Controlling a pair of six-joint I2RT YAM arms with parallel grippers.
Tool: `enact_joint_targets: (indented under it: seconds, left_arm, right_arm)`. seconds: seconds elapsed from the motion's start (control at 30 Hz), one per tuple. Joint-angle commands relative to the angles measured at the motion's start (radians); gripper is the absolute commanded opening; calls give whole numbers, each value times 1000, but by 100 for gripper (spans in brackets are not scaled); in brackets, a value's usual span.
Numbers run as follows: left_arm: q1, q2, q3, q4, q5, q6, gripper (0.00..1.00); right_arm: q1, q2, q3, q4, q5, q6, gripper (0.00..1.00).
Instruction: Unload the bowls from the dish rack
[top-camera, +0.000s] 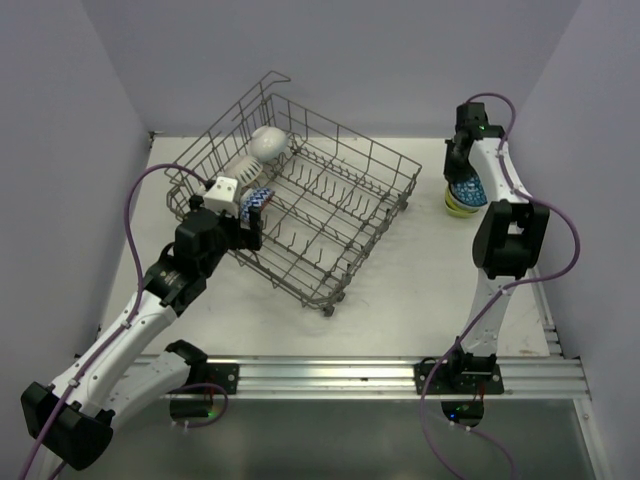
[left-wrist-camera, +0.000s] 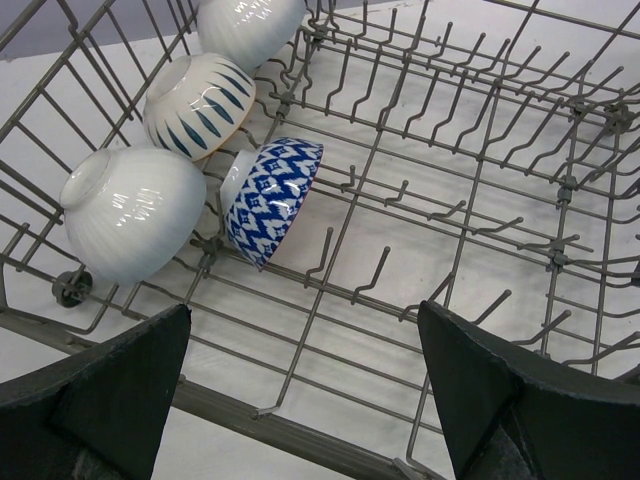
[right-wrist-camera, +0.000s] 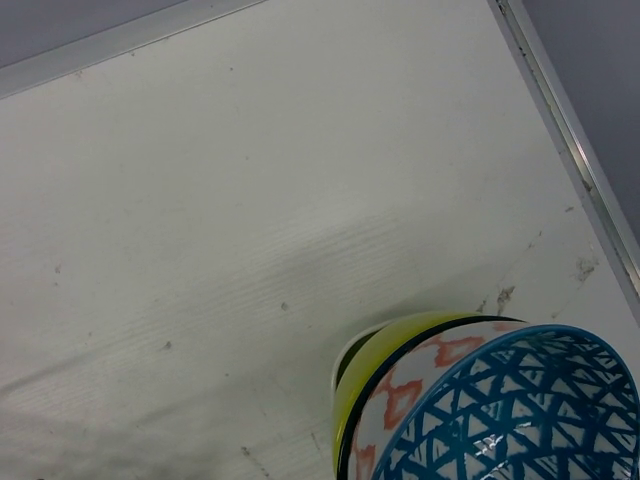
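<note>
The left claw (top-camera: 250, 226) is being held fully released, jaws spread wide, nothing being gripped. It is being hovered at the near-left corner of the dish rack (top-camera: 330, 200), just above the near wall. In the left wrist view both fingers (left-wrist-camera: 100, 400) are being shown clear of the wire, pointed at the bowls inside.

The rack is being carried at an angle on the surface (top-camera: 400, 300), left of centre.

Four bowls are being held in the rack's left end, all tipped on their sides among the tines:
- blue-and-white patterned bowl (left-wrist-camera: 272, 198), nearest the claw
- ribbed white bowl (left-wrist-camera: 135, 225), just beside it on the left
- white bowl with dark blue strokes (left-wrist-camera: 200, 105), close behind those two
- plain white bowl (left-wrist-camera: 250, 25), farthest back, partly cut off by the frame edge

The right claw (top-camera: 461, 178) is being held clenched, down at the stack of bowls (top-camera: 461, 200) on the far right of the surface, well apart from the rack. The stack is being shown upright and nested in the right wrist view: lime bowl (right-wrist-camera: 358, 395) outside, red-patterned bowl (right-wrist-camera: 400, 400) within it, blue triangle-patterned bowl (right-wrist-camera: 500, 410) on top.

Whether the top bowl is being gripped cannot be told: the right claw's own fingers are out of its wrist view, and the overhead view is too small.
</note>
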Motion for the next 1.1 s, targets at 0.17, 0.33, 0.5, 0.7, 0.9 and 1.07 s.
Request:
enact_joint_targets:
  seconds: [0.17, 0.33, 0.5, 0.7, 0.9, 1.07]
  left_arm:
    - [-7, -4, 9, 21, 13, 9, 100]
    - [-7, -3, 9, 20, 13, 10, 100]
    - [-7, 0, 9, 17, 6, 10, 100]
    - [-6, 0, 10, 17, -11, 12, 100]
    - [-6, -7, 6, 25, -28, 15, 100]
    - [-7, -23, -2, 37, -57, 20, 100]
  right_arm:
    - [3, -34, 88, -32, 44, -18, 33]
    - [3, -66, 106, -45, 47, -10, 50]
    - [3, -150, 144, -76, 53, 28, 53]
    - [23, -328, 96, -76, 9, 85, 55]
    - [233, -503, -92, 82, -48, 172, 57]
    - [408, -581, -237, 287, -116, 381, 57]
